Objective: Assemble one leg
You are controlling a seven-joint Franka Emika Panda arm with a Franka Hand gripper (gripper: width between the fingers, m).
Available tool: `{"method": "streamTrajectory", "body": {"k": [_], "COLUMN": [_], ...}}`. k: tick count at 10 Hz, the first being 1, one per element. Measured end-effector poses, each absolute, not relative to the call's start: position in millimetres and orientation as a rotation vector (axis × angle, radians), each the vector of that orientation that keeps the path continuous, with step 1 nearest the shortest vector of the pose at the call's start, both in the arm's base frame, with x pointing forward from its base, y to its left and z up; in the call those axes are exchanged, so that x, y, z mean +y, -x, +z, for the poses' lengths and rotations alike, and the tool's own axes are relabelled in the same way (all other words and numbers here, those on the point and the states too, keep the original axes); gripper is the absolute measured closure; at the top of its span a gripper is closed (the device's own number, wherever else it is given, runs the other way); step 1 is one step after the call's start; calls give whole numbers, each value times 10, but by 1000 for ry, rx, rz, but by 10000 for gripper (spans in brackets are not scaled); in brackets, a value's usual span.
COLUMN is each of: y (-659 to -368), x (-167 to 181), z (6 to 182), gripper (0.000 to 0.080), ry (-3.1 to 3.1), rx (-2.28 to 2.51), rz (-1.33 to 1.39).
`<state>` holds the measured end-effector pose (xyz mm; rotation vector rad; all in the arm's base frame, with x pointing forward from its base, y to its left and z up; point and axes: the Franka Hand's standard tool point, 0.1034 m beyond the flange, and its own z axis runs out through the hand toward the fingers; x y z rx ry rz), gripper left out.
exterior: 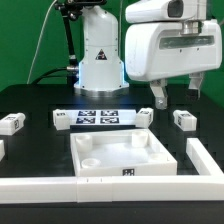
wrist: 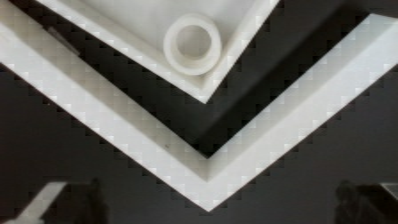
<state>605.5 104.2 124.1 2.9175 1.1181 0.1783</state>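
My gripper point(exterior: 175, 99) hangs open and empty above the table at the exterior view's right, well above the parts. One leg point(exterior: 184, 120), a small white block with a tag, lies below it to the right of the marker board. A second leg point(exterior: 10, 124) lies at the far left. A third small white block point(exterior: 143, 114) sits at the marker board's right end. The wrist view shows my dark fingertips point(wrist: 54, 202) wide apart with nothing between them. No leg shows in that view.
The large white square panel point(exterior: 120, 155) with round corner sockets lies in the middle; one socket point(wrist: 192, 45) shows in the wrist view. A white L-shaped wall point(exterior: 204, 162) borders the front and right; its corner point(wrist: 267, 140) shows in the wrist view. The marker board point(exterior: 100, 117) lies behind.
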Motion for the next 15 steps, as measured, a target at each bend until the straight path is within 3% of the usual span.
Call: {"method": "streamTrajectory", "body": {"k": [10, 15], "y": [-6030, -5673], "x": [982, 594], "z": [1287, 955], "gripper": [150, 150], "ry": [-2883, -2454], "rx": [1192, 1875], "rz": [180, 149]}}
